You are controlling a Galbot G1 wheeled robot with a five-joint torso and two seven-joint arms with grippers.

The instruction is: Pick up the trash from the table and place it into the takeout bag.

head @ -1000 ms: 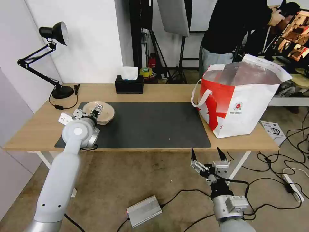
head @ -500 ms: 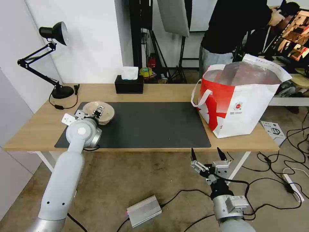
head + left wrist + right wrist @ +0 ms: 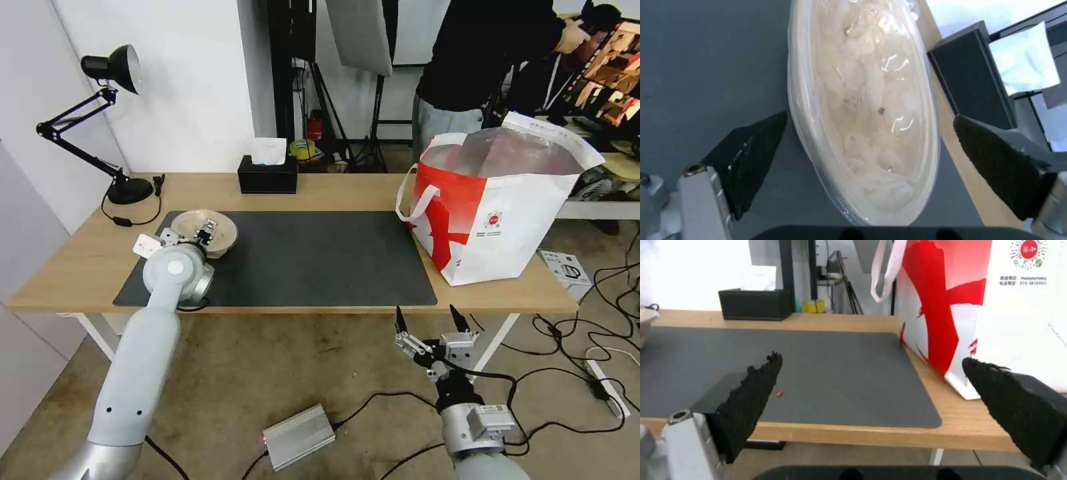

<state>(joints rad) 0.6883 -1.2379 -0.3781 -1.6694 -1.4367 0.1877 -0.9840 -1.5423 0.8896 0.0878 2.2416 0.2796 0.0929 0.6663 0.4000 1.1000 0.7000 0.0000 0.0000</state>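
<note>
- At about 9 o'clock on the dark grey mat [image 3: 313, 257], the shallow beige bowl [image 3: 215, 231] is sitting near the mat's far-left corner, rim up, wrapped in clear film with pale crumpled stuff inside.
- The left gripper [image 3: 189, 237] is hanging right at the bowl, fingers spread wide. In the left wrist view one black finger [image 3: 749, 160] is sitting on each side of the bowl [image 3: 865, 110], and I can't really tell if either pad is touching the rim yet.
- The takeout bag [image 3: 497, 213] is standing upright at 3 o'clock on the counter [image 3: 73, 267], just off the mat's right edge, mouth gaping open so the silver lining is showing, white handle drooping toward the mat.
- The right gripper [image 3: 430, 325] is idling at 4 to 5 o'clock, below the counter's front edge, fingers pointing up and spread apart, holding nothing. Its wrist view is looking across the mat toward the bag [image 3: 978, 306].
- A black tissue box [image 3: 267, 175] is sitting at 12 o'clock along the counter's back edge, and a black desk lamp [image 3: 100, 120] is standing at the far-left corner, around 10 o'clock.
- A tiny red crumb [image 3: 780, 393] is lying on the mat near the front edge.
</note>
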